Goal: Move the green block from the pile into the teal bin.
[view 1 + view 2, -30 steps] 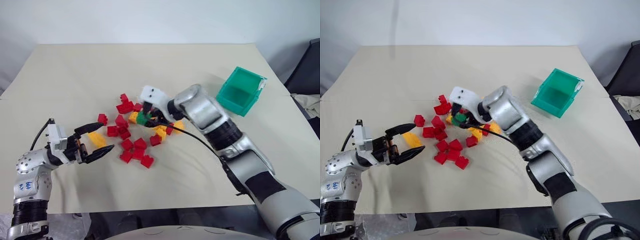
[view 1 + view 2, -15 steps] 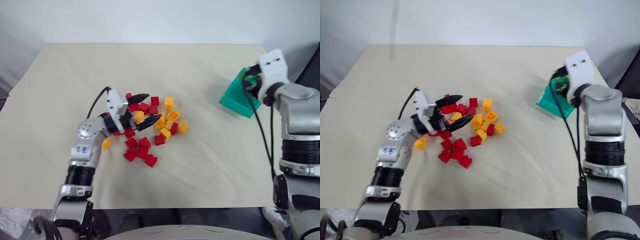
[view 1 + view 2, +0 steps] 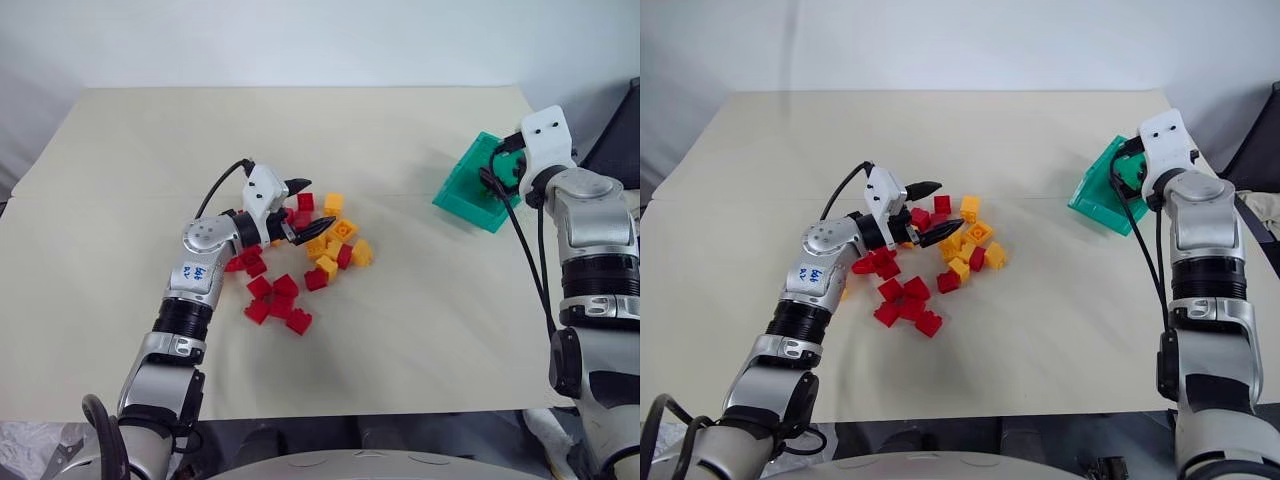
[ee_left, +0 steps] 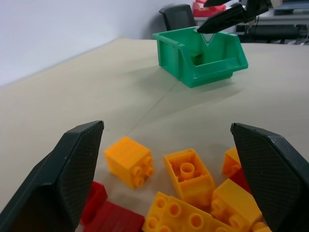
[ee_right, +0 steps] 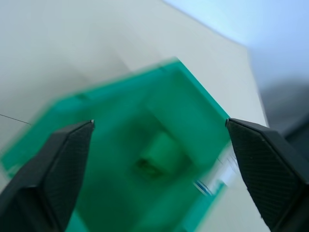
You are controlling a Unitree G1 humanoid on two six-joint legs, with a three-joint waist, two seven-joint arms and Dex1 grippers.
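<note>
Right wrist view shows the right claw (image 5: 159,159) spread wide above the teal bin (image 5: 111,111), the green block (image 5: 159,152) inside. Left claw (image 3: 303,210), also spread, hovers over the pile (image 3: 300,260).

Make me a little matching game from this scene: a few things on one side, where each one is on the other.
Things:
1. green block
2. left gripper
3. right gripper
4. teal bin

Places:
A. over the pile of red and yellow bricks
B. inside the bin
C. on the table's right side
D. above the bin, fingers apart

Pairs: 1-B, 2-A, 3-D, 4-C
</note>
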